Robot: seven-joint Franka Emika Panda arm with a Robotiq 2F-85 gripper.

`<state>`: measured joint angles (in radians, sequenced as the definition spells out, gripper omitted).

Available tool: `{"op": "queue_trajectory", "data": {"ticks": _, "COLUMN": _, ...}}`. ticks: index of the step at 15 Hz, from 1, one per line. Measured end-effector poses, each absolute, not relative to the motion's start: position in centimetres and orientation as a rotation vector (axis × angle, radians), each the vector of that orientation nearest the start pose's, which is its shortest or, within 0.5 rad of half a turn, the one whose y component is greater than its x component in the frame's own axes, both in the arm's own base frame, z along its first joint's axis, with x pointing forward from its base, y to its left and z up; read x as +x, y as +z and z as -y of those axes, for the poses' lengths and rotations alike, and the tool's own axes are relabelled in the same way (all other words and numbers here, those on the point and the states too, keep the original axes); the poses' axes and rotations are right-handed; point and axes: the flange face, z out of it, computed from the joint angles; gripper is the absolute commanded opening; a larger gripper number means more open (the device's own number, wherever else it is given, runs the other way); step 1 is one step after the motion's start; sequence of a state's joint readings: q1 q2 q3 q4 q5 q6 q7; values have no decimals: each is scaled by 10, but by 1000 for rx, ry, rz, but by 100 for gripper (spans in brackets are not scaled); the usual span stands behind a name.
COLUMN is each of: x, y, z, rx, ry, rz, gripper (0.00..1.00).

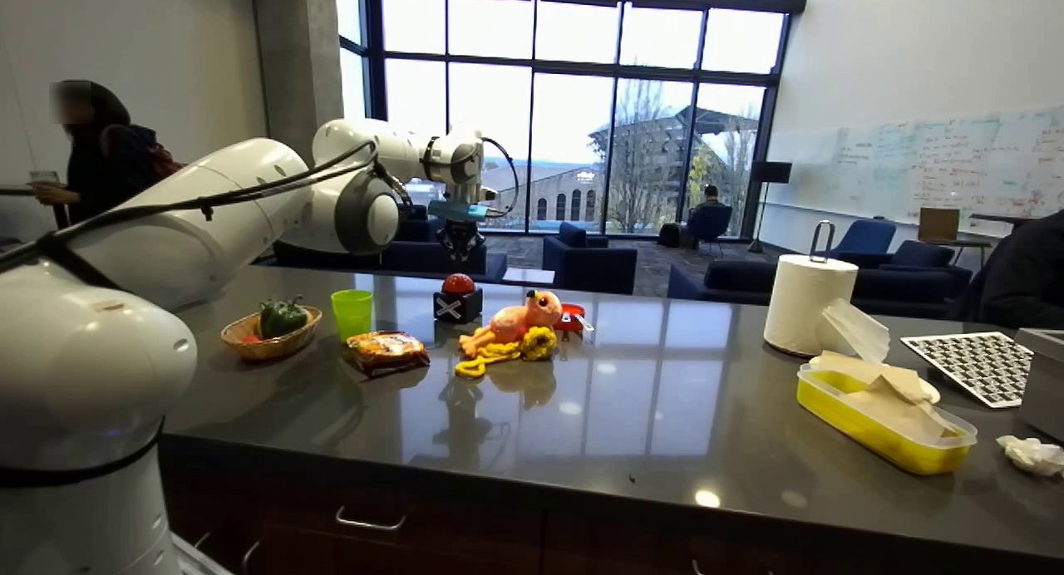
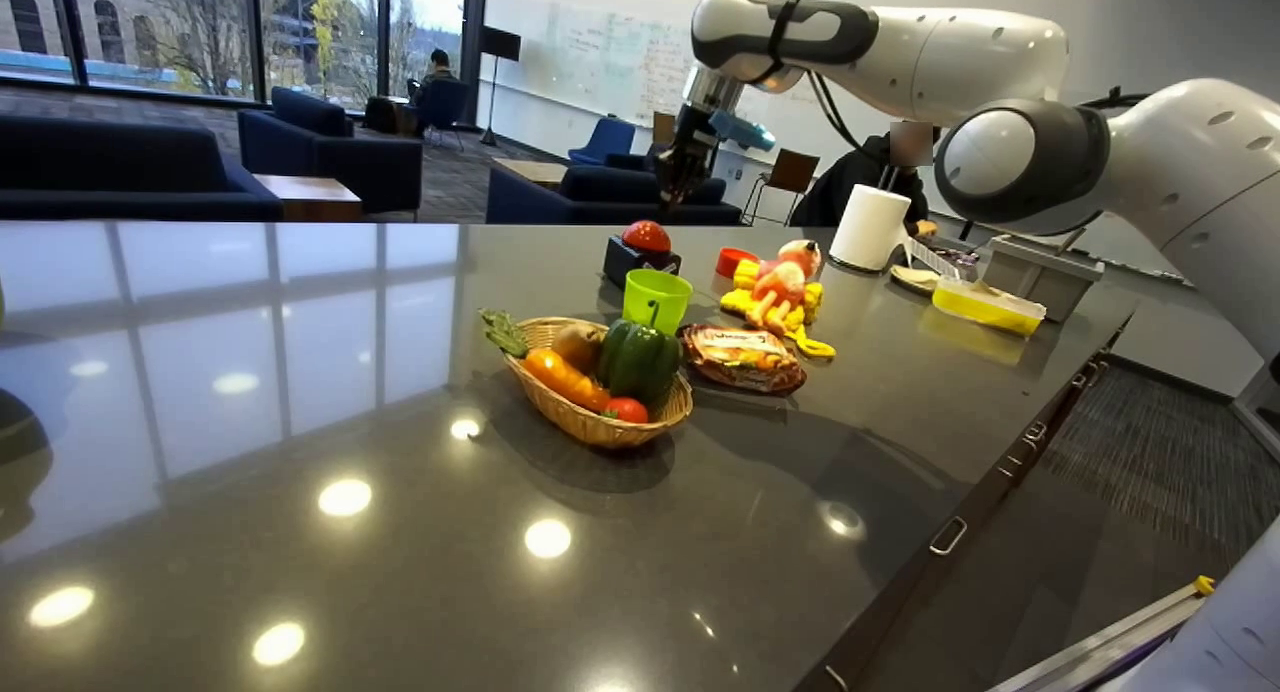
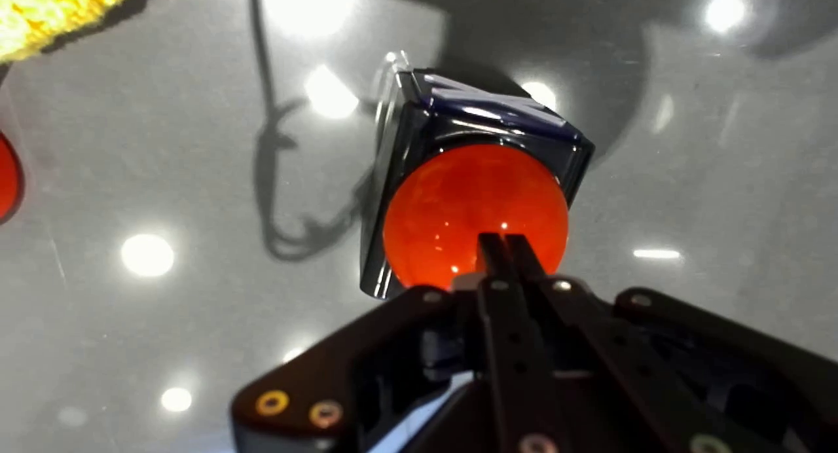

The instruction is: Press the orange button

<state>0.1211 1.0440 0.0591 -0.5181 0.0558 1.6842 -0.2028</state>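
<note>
The orange-red dome button point(image 1: 458, 285) sits on top of a black box point(image 1: 449, 307) with a white X on its side. The button also shows in another exterior view point(image 2: 646, 236) and fills the middle of the wrist view point(image 3: 465, 204). My gripper point(image 1: 462, 256) is above the button, with a gap between its tips and the dome in both exterior views; it points down in that other exterior view too point(image 2: 670, 200). In the wrist view the gripper's fingertips point(image 3: 504, 238) are together, empty, and overlap the lower part of the dome.
A green cup point(image 2: 657, 298), a pink plush bird point(image 1: 517, 319) on yellow fabric and a red dish point(image 1: 572, 316) stand near the button. A snack packet point(image 1: 388, 351) and a wicker basket point(image 2: 600, 430) of vegetables lie nearer. A paper towel roll point(image 1: 805, 305) stands farther off.
</note>
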Motion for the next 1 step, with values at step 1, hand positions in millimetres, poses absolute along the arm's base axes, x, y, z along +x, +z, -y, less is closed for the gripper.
{"op": "queue_trajectory", "data": {"ticks": 1, "x": 789, "y": 409, "z": -120, "rx": -2988, "ry": -180, "rz": 515, "gripper": 18}}
